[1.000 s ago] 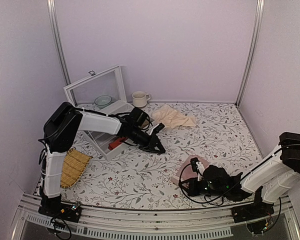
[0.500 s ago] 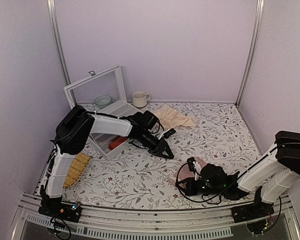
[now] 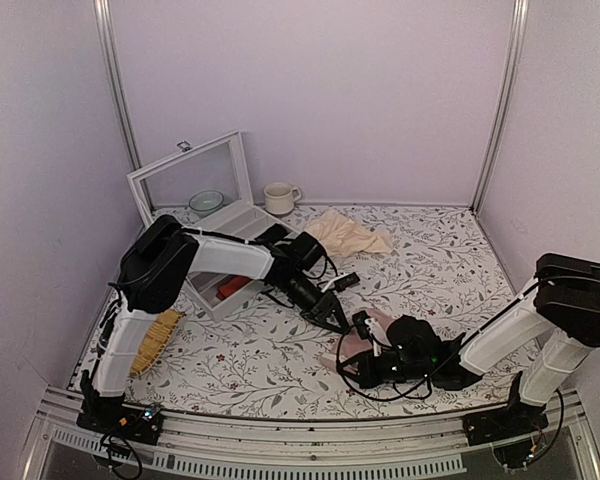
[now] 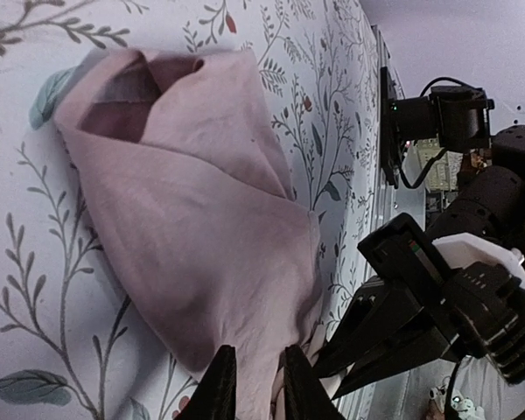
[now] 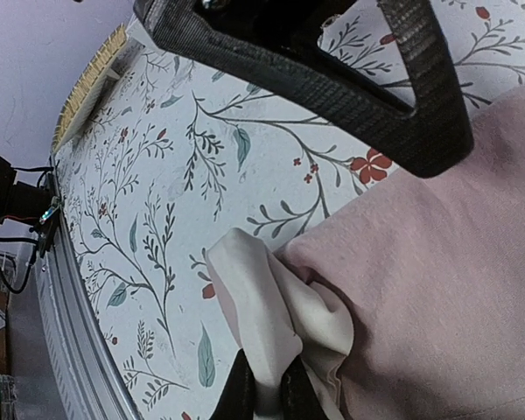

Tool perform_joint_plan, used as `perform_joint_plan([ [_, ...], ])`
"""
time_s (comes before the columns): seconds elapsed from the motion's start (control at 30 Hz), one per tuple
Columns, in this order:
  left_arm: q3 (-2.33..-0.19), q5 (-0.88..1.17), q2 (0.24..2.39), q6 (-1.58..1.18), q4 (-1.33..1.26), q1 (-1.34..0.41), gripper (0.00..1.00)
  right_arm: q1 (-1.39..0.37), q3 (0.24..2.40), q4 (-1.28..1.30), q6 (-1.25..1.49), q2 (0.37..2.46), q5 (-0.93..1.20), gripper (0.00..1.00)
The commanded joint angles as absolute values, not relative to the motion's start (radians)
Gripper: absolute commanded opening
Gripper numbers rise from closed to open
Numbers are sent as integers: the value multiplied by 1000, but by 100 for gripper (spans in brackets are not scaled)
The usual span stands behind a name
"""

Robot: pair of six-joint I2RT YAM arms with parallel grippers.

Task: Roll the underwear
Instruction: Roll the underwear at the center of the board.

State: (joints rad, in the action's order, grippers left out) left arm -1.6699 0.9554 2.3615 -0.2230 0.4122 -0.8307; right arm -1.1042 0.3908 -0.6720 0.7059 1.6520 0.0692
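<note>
One pair of underwear (image 4: 192, 210), dusty pink with a cream waistband (image 5: 271, 306), lies bunched on the worktop (image 3: 440, 270) near its front edge, between my two pincers. My right pincer (image 5: 264, 389) is nipped onto the waistband. My left pincer (image 4: 252, 394) is narrowly parted at the pink edge, and I cannot tell if it grips. One beige cloth (image 3: 345, 235) and one mug (image 3: 278, 197) sit well behind.

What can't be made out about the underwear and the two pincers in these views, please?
- Left pincer, its hold on the underwear: in the left wrist view the fingertips are in sight against the pink cloth, but clamped or loose is unclear.
- Text on the waistband: hidden; in the right wrist view it is bunched in the right pincer.
- Underwear's overall shape: in the top view both pincers cover most of it.
</note>
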Motion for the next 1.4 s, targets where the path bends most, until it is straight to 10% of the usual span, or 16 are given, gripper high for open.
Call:
perform_joint_plan([
  [0.0, -1711, 966, 2400, -190, 456, -848, 19, -1078, 403, -541, 627, 1710, 129, 0],
  [1.37, -1761, 728, 2474, -288, 575, -804, 10, -1111, 483, -266, 653, 1504, 46, 0],
])
